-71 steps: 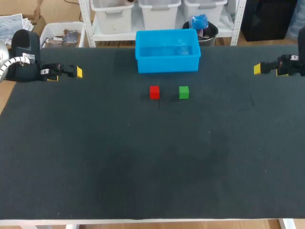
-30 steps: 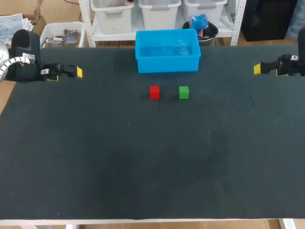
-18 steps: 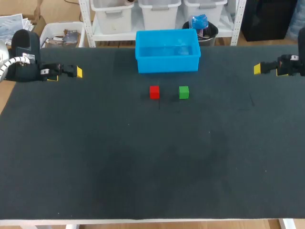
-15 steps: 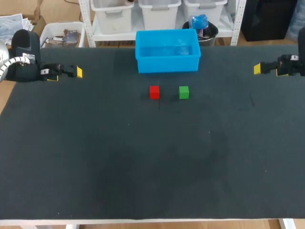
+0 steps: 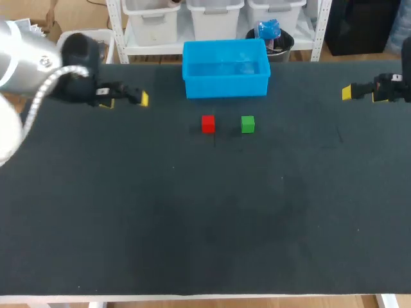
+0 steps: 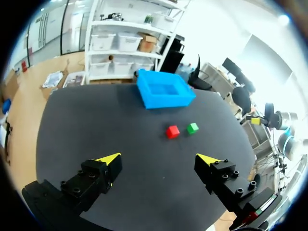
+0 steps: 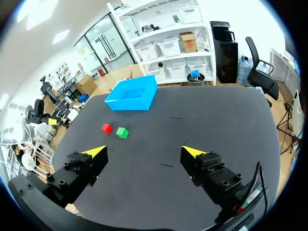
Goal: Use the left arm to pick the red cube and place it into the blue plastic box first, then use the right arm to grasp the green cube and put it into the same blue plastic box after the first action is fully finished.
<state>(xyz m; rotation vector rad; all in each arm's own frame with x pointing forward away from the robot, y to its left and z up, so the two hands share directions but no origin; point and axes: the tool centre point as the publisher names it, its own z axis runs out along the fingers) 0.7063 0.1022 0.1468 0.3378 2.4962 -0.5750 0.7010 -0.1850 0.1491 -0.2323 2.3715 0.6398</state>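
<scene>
In the left wrist view the left gripper [image 6: 159, 159] gapes empty, with the red cube [image 6: 172, 131] and green cube [image 6: 193, 128] well ahead before the blue plastic box [image 6: 165, 89]; the right wrist view shows the right gripper [image 7: 144, 151] likewise spread; overhead, both cubes rest apart on the table [image 5: 192, 218].

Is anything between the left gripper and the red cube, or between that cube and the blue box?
Nothing visible. Only bare table separates the left gripper from the red cube, and the cube from the blue box. The green cube sits aside.
</scene>
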